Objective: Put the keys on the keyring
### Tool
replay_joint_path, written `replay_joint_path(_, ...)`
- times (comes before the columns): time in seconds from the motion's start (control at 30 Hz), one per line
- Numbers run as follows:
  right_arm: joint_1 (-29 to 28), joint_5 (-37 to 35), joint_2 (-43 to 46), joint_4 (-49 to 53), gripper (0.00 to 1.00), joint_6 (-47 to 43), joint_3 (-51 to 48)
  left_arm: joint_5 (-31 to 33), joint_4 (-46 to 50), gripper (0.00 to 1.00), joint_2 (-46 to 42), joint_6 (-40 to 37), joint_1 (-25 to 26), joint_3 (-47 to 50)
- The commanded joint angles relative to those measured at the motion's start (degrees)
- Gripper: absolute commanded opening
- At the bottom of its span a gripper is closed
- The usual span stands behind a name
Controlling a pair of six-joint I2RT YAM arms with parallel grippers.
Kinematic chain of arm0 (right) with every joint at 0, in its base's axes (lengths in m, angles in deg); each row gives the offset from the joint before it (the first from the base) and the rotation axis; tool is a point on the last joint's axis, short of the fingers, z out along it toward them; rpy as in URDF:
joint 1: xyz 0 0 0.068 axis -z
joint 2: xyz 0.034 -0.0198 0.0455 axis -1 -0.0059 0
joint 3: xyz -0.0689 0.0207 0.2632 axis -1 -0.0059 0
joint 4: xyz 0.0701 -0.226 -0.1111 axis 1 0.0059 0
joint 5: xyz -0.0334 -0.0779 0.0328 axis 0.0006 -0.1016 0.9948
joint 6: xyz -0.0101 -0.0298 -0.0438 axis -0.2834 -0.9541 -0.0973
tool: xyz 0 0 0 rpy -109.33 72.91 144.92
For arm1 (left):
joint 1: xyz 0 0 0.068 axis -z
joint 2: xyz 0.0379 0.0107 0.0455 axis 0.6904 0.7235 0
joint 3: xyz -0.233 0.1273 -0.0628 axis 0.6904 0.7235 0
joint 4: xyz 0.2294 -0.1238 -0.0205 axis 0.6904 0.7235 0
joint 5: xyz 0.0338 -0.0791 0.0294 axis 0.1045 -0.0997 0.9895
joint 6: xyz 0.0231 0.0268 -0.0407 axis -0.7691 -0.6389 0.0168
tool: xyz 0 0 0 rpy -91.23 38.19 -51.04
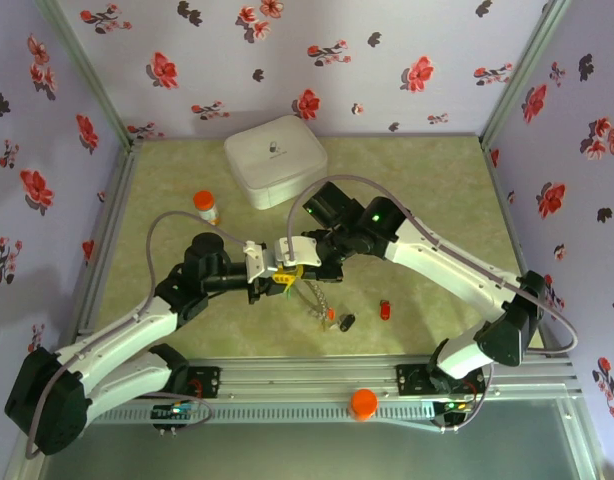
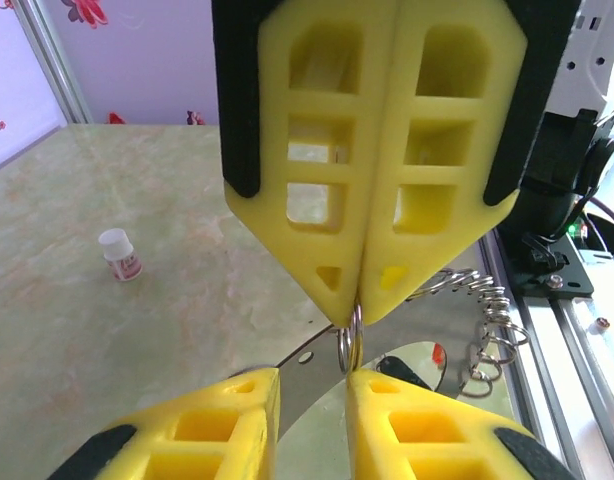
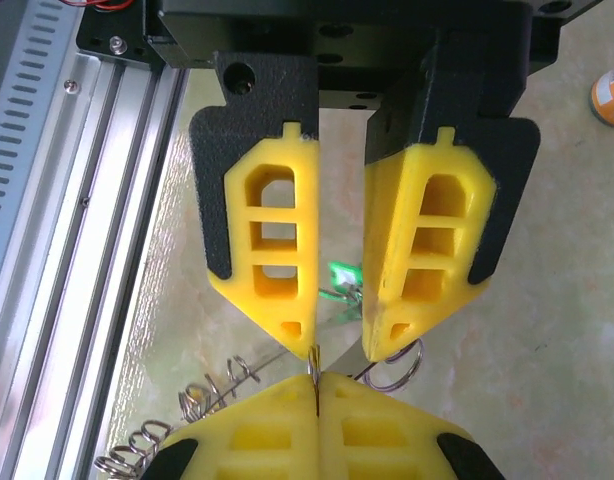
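My right gripper [image 3: 315,378] is shut on a small silver split ring [image 3: 312,362]; its closed fingers [image 2: 387,200] hang tip to tip over my left gripper [image 2: 312,378]. The left jaws stand apart, and the keyring's flat grey band shows beyond the gap. A green key head [image 3: 337,275] shows through that gap. The coiled grey keyring [image 2: 482,330] trails from the two grippers [image 1: 283,268] down to the table, ending by an orange key [image 1: 330,314] and a black key [image 1: 347,321]. A red key [image 1: 386,310] lies apart to the right.
An orange-capped pill bottle [image 1: 206,206] stands at the left of the mat, and a white rounded case [image 1: 275,160] sits at the back. The aluminium rail [image 1: 317,385] runs along the near edge with an orange knob [image 1: 363,402] on it. Flowered walls enclose three sides.
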Motion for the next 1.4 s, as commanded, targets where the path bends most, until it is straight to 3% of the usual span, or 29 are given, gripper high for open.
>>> replay_joint_path(0.0, -0.72, -0.24, -0.54, 0.39, 0.00, -0.66, 2.15, -1.86, -4.00, 0.24, 0.13, 1.58, 0.39, -0.24)
replay_joint_path(0.4, -0.89, -5.19, 0.04, -0.25, 0.00, -0.48, 1.78, -2.40, -1.31, 0.25, -0.95, 0.41, 0.39, 0.57)
replay_joint_path(0.77, -1.55, -2.80, -0.83, -1.36, 0.00, 0.29, 2.27, -3.07, -4.71, 0.25, -0.72, 2.33, 0.39, 1.07)
replay_joint_path(1.0, -1.73, -1.61, -0.67, -2.45, 0.00, 1.40, 1.90, -3.08, -5.24, 0.16, -0.42, 2.48, 0.40, 1.00)
replay_joint_path(1.27, -1.60, 2.27, 0.32, -4.40, 0.00, 3.42, 1.03, -1.19, -4.06, 0.00, -0.33, 1.21, 0.39, 0.87)
replay_joint_path(1.37, -0.06, 5.75, 1.66, -6.01, 0.00, 4.89, -0.30, -0.24, -4.42, 0.00, -0.57, 0.78, 0.41, 1.10)
